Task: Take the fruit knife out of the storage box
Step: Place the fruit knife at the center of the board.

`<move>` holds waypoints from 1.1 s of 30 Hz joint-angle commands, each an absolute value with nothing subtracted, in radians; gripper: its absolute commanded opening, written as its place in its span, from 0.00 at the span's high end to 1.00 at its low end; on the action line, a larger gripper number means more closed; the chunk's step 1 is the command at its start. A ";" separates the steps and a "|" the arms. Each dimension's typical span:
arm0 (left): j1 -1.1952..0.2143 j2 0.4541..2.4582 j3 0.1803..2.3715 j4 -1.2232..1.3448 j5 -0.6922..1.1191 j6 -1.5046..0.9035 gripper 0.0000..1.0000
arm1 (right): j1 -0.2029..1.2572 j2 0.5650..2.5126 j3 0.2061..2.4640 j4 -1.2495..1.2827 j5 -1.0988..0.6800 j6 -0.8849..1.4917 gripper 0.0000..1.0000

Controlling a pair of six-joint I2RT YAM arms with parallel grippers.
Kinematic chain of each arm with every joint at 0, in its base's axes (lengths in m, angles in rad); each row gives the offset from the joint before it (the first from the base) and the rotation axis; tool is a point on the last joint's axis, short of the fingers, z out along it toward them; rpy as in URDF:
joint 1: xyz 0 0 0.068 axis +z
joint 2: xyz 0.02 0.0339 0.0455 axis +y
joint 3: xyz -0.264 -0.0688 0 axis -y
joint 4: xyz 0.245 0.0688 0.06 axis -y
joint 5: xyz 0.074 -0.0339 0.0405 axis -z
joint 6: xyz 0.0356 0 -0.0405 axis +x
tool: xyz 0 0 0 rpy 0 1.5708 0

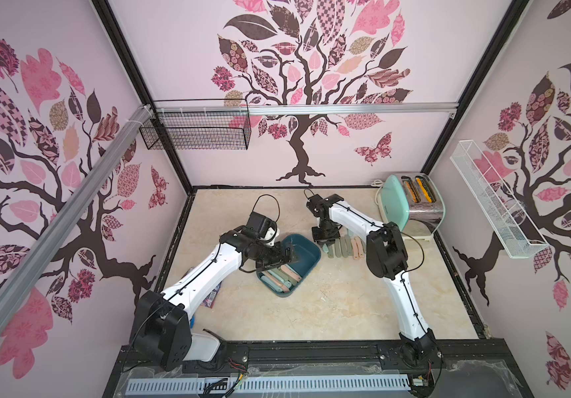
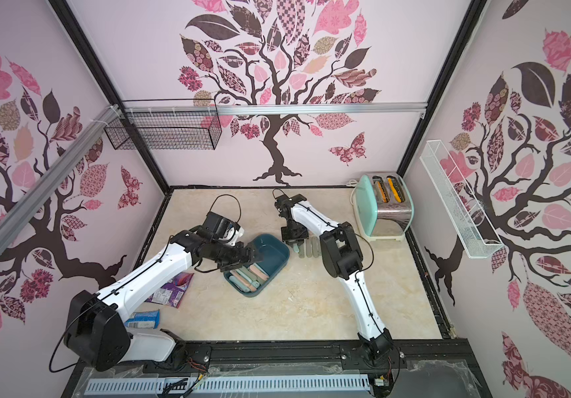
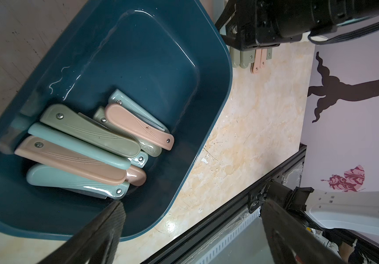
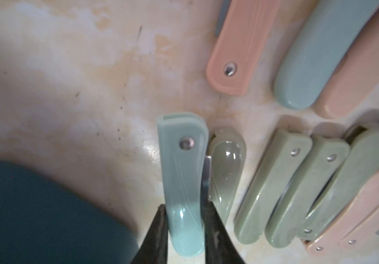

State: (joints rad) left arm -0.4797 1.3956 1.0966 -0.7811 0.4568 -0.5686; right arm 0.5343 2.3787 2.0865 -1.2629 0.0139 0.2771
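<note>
The dark teal storage box sits mid-table, and several folded fruit knives in pink, mint and olive are piled at one end of it. My left gripper hangs over that pile, open and holding nothing. Right of the box, my right gripper is shut on a mint fruit knife. That knife is at the box-side end of a row of knives lying on the table. A corner of the box shows beside it.
A mint and chrome toaster stands at the back right. A purple snack packet and a blue packet lie by the left arm's base. A black wire basket and a white one hang on the walls.
</note>
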 commanded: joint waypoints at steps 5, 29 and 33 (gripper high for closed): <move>-0.482 1.369 1.079 -0.806 0.450 -0.541 0.02 | 0.526 2.398 2.063 -1.240 0.014 0.288 0.79; -0.480 1.336 1.057 -0.812 0.431 -0.548 0.02 | 0.518 2.280 2.063 -1.251 0.029 0.279 0.64; -0.479 1.312 1.059 -0.825 0.411 -0.549 0.02 | 0.524 2.235 2.082 -1.257 -0.005 0.279 0.64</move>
State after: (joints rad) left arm -0.4793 1.3457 1.0637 -0.8085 0.4343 -0.5529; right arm 0.5247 2.3081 2.0399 -1.2427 0.0090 0.2802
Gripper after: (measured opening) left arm 0.984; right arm 0.361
